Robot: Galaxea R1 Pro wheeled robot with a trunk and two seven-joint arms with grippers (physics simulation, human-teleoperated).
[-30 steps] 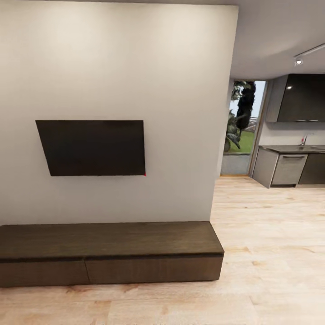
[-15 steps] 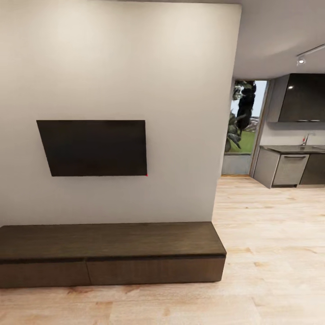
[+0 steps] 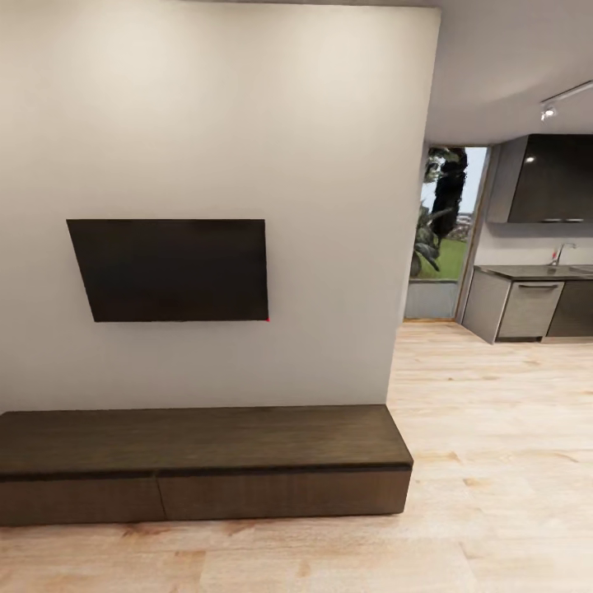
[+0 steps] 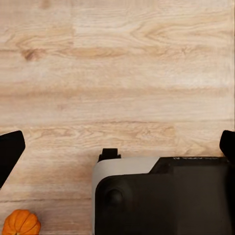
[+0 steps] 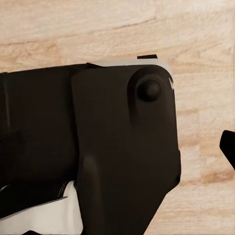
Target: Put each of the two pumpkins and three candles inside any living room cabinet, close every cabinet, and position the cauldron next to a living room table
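Observation:
The long, low dark-brown cabinet (image 3: pixel 202 461) stands against the white wall in the head view, with its flat drawer fronts (image 3: pixel 280 492) closed. One orange pumpkin (image 4: pixel 20 223) lies on the plank floor at the edge of the left wrist view. My left gripper (image 4: pixel 117 147) hangs open above the floor, a black fingertip (image 4: pixel 10 152) at each side of that view and nothing between them. Of my right gripper (image 5: pixel 117 147) one fingertip (image 5: pixel 229 147) shows far out at the frame's edge, so it is open. The candles, cauldron and table are out of view.
A dark TV (image 3: pixel 169 269) hangs on the wall above the cabinet. To the right, plank floor (image 3: pixel 494 428) runs to a kitchen counter (image 3: pixel 527 305) and a glass door (image 3: pixel 445 231). My own grey and black body (image 4: pixel 161 196) lies under both wrist cameras.
The head camera shifted slightly a second ago, sliding the whole picture a few pixels right. Since half a second ago it holds still.

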